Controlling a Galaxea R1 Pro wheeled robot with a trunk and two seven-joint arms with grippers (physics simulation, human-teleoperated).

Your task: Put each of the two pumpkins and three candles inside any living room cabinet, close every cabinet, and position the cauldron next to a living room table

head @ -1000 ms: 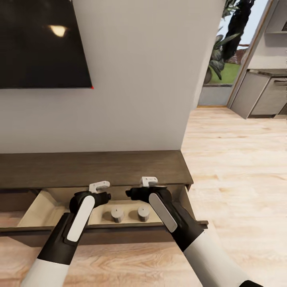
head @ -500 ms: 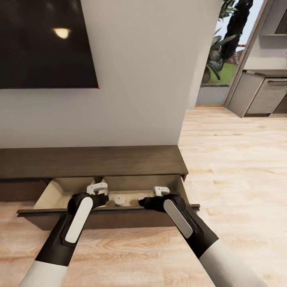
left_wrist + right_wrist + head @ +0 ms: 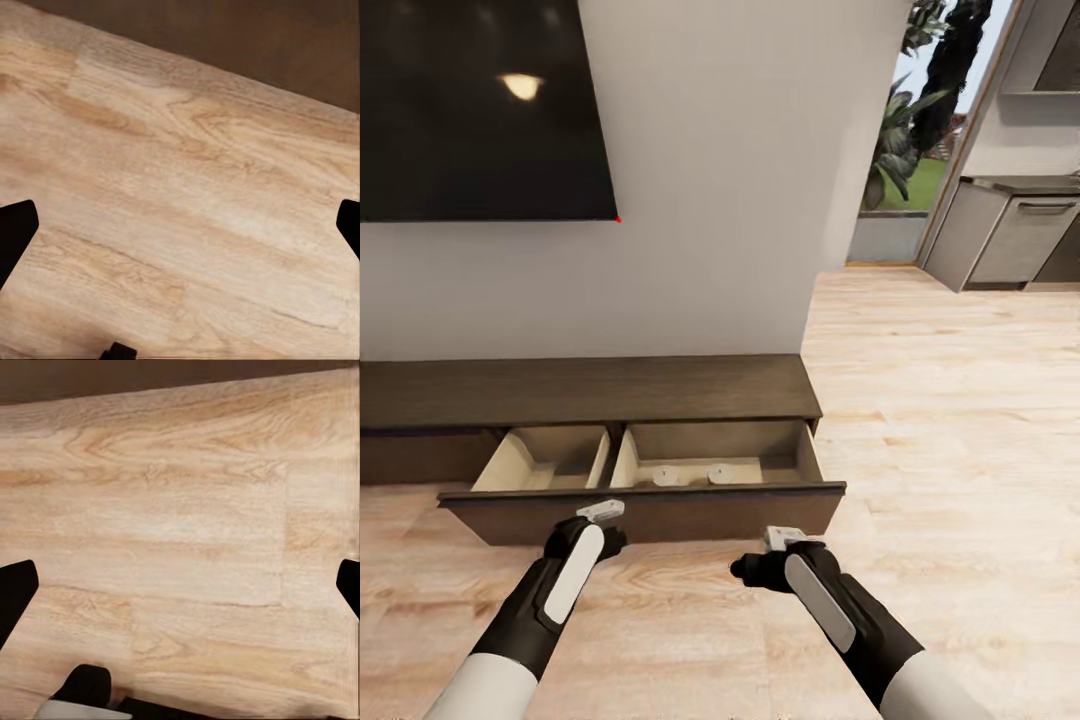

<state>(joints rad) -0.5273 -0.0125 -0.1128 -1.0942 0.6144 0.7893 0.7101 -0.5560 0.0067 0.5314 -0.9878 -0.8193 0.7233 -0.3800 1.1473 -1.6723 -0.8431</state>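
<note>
Backing away, both hands, left (image 3: pixel 601 511) and right (image 3: pixel 781 539), have left the drawer (image 3: pixel 645 508) open-fingered and empty; two candles (image 3: pixel 693 474) inside, cabinet (image 3: pixel 590 390) unclosed.

1. Both arms have white upper sleeves that give way to black forearm casings.
2. Each black forearm carries a long, rounded white inlay strip.
3. The left gripper (image 3: pixel 601 510) and right gripper (image 3: pixel 781 538) are small pale-grey blocks with black fingertips (image 3: pixel 16 232).

- Pale wood-grain floor (image 3: pixel 187 217) across most of the frame.
- Dark-brown cabinet (image 3: pixel 247 37) front along one edge.
- Black fingertips (image 3: pixel 15 232) of the left end effector (image 3: pixel 180 229) set wide apart, nothing between.
</note>
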